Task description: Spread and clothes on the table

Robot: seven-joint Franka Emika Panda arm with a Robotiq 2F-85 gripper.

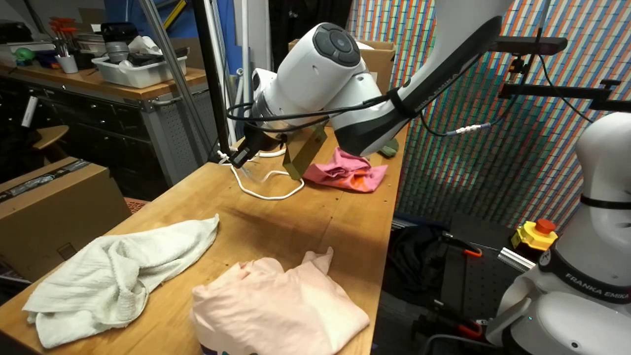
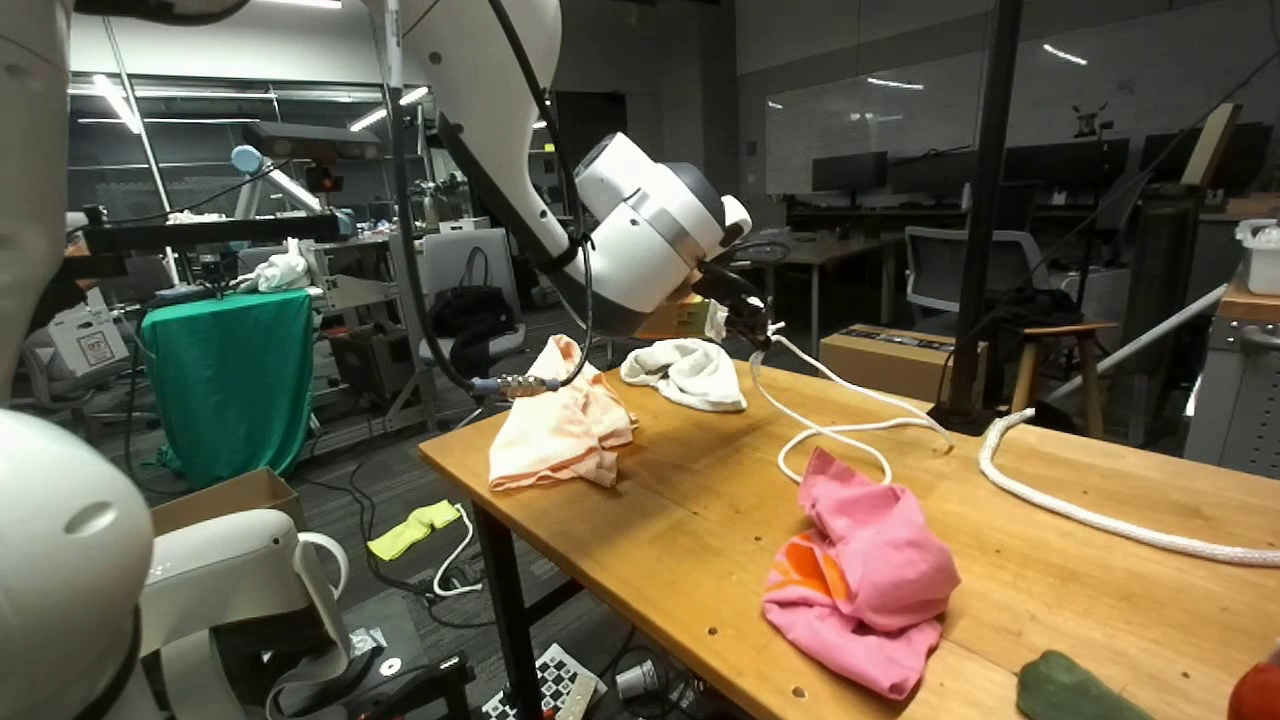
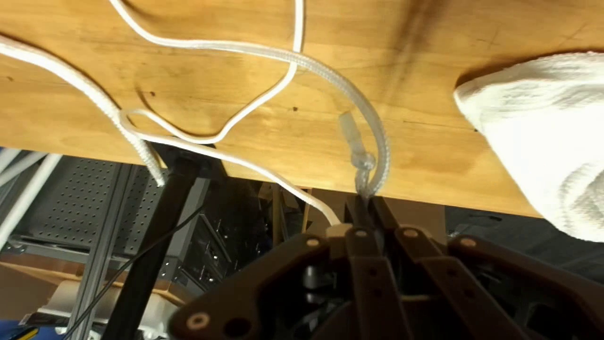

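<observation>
In both exterior views the clothes lie apart on the wooden table [image 1: 276, 224]. The pale mint-white garment [image 1: 118, 276] is folded and rumpled, with part of it at the right of the wrist view [image 3: 561, 137]. A bunched peach-pink garment [image 1: 281, 305] rests close to one end of the tabletop. Crumpled with an orange patch showing, the bright pink garment [image 2: 880, 570] lies farther along. My gripper [image 3: 368, 200] is above the table's long edge, away from every garment. Its fingertips are shut on a thin white cord [image 3: 339, 78], near a knot.
Slack cord loops across the tabletop, near a thicker white rope [image 2: 1100, 525]. A dark green item [image 2: 1065, 690] lies beyond the pink garment. A black upright post [image 2: 985, 200] stands at the table's edge. A cardboard box [image 1: 64, 212] sits beside the table, below its top.
</observation>
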